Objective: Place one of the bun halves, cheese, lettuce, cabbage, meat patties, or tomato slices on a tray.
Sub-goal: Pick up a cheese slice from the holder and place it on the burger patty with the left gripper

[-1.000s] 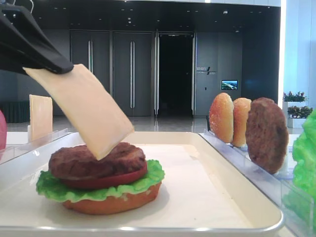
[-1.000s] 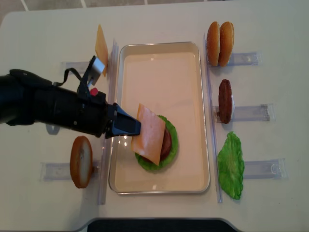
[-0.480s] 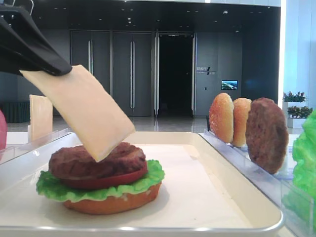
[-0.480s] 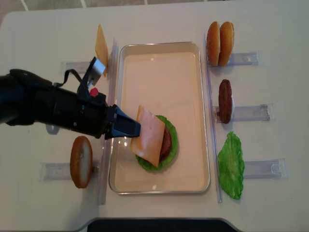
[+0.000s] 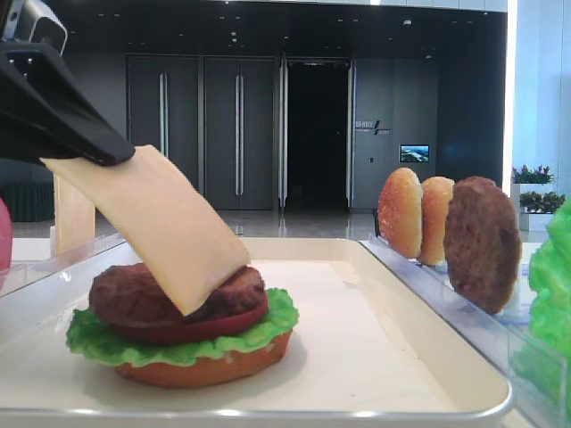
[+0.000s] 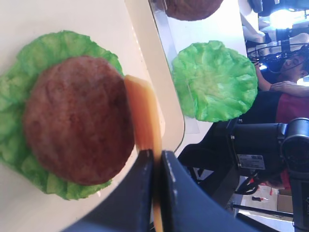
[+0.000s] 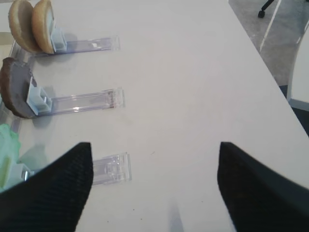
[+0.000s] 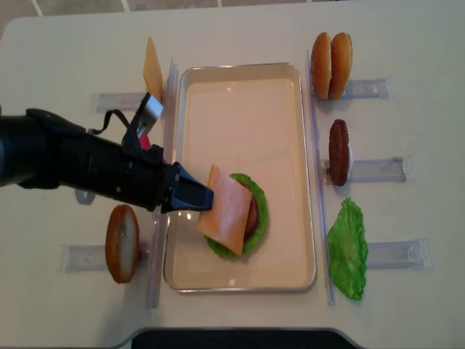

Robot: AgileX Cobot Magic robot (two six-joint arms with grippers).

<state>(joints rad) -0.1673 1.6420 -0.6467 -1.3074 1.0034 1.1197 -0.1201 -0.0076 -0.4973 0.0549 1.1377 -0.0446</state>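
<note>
Yellow cheese (image 8: pixel 227 210), pinched in the left claw (image 8: pixel 195 198), slants onto the patty (image 5: pixel 134 292); the right claw (image 7: pixel 154 186) gapes.

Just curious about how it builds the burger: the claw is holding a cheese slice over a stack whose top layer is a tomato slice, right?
Not quite. The left claw does hold the cheese, but the stack's top layer is a meat patty; the left wrist view shows it, and the tomato slice lies beneath.
</note>
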